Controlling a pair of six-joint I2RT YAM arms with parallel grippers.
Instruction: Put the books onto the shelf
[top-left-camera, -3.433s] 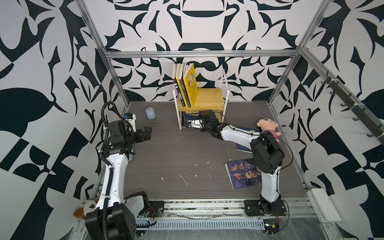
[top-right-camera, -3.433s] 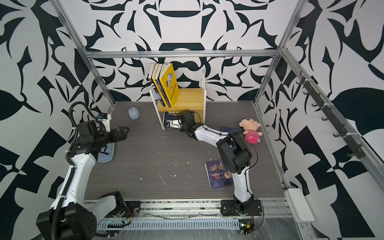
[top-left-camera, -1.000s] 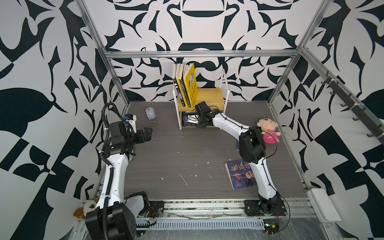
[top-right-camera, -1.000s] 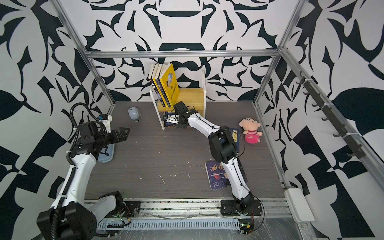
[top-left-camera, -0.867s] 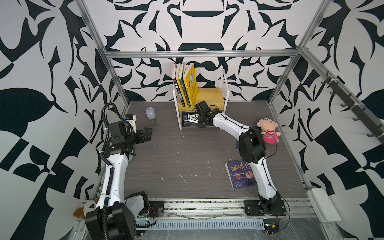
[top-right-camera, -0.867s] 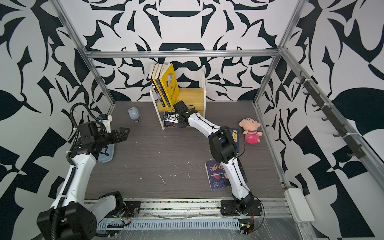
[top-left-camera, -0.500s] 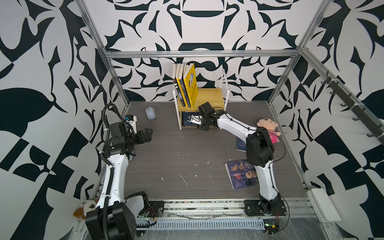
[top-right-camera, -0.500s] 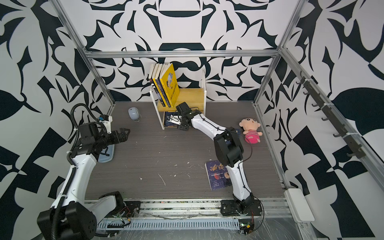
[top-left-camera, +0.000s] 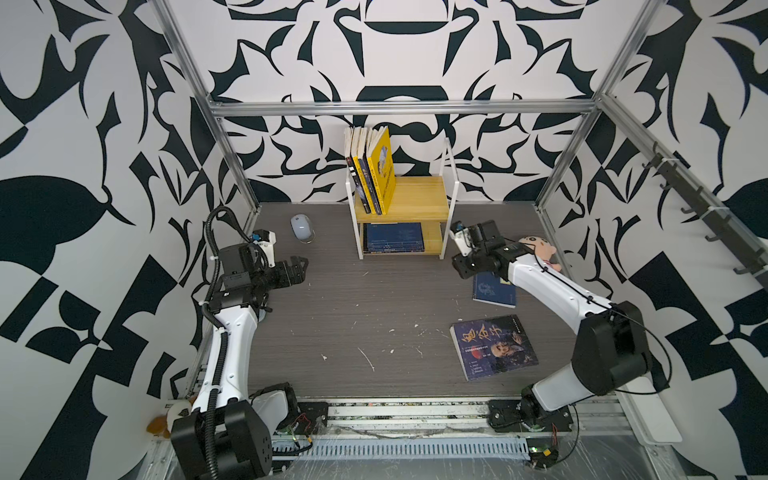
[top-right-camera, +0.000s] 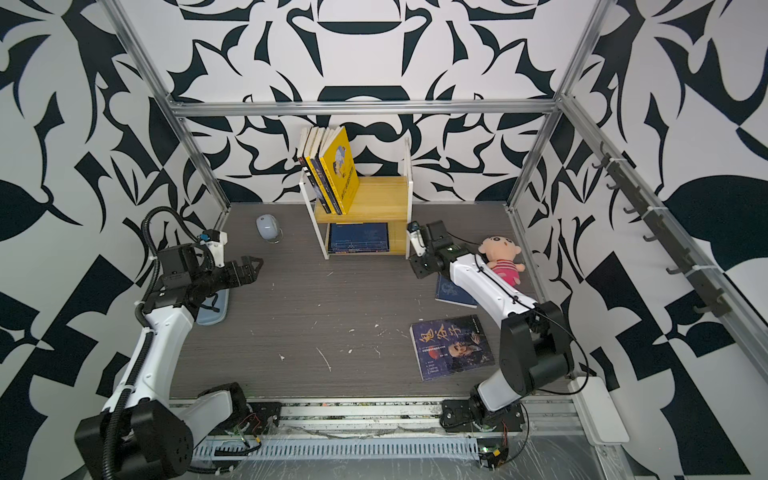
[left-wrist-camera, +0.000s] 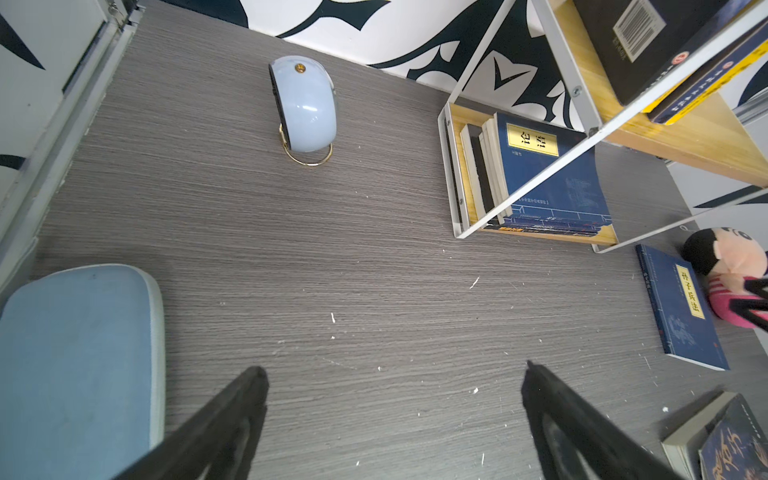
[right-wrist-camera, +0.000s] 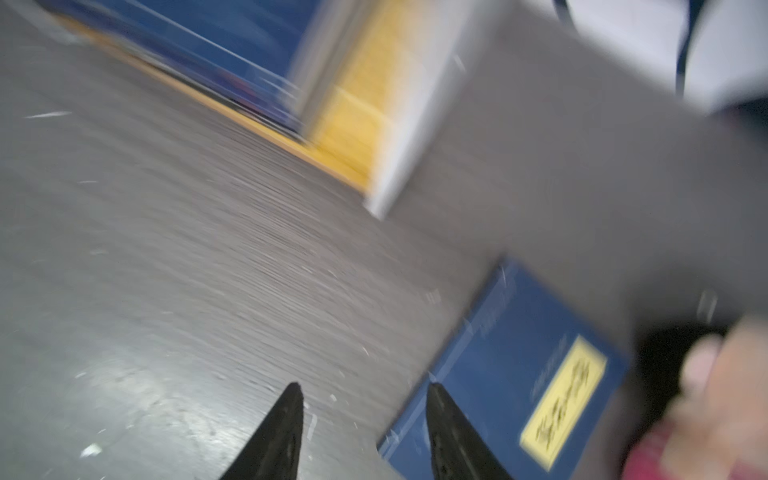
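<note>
A: Left side first. Any change there?

B: None. The left gripper (top-left-camera: 301, 266) hangs over bare table as it did a second ago, black fingers spread to their widest with nothing between them. Its forearm is roughly level and points across the table. The pale blue computer mouse (top-left-camera: 301, 226) lies beyond the tips. The two-tier rack of yellowish boards on a white wire frame (top-left-camera: 419, 195) stands further ahead, off to the gripper's right.

A: And the rack?

B: The top tier holds a row of upright yellow and navy paperbacks (top-left-camera: 372, 174) leaning at one end. The lower tier holds a flat stack of navy blue paperbacks (top-left-camera: 394, 237). A second ago the right gripper (right-wrist-camera: 361, 392) was in at that lower tier. Now it is out and clear of the rack's right post.

A: Meaning?

B: Judged: one book has been delivered and let go, and the arm is going for the next. Two books remain on the table.

A: State of the right gripper?

B: The wrist view is smeared by motion, but the two black tips stand partly apart with only table between them, so it is empty. The navy paperback with a yellow title label (top-left-camera: 494, 291) lies flat just below it, one corner beside a fingertip. The dark blue portrait-cover paperback (top-left-camera: 492, 347) lies well behind the gripper, toward the arm's base. The pink plush doll (top-left-camera: 540, 249) sits just past the forearm. The elbow is raised, the forearm reaches out, and the wrist tips down toward the table.
</note>
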